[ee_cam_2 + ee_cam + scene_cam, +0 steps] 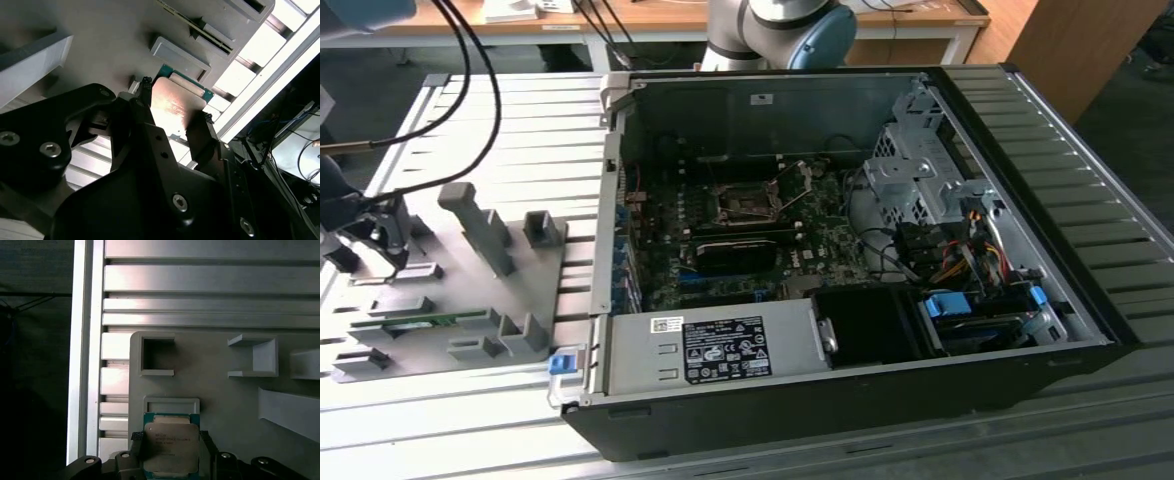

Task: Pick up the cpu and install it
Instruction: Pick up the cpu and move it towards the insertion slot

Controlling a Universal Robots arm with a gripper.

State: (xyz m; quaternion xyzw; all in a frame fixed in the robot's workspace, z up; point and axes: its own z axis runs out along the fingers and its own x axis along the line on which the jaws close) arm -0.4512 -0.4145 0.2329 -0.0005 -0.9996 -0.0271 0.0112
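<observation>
Cpu (171, 446) edges are pinched by our gripper (171, 437) at the grey tray (574, 285), exterior view's left; we should keep it level.

Soft, even light fills the exterior view, yet the inside of the open black computer case (787, 412) stays dim. In the second wrist view the ribbed aluminium table (250, 55) burns out to white, and the shiny silver square cpu (175, 102) carries a warm patch of glare. In the first wrist view the flat grey plastic tray (225, 405) is flatly lit, with faint shadows beside its raised blocks.
</observation>
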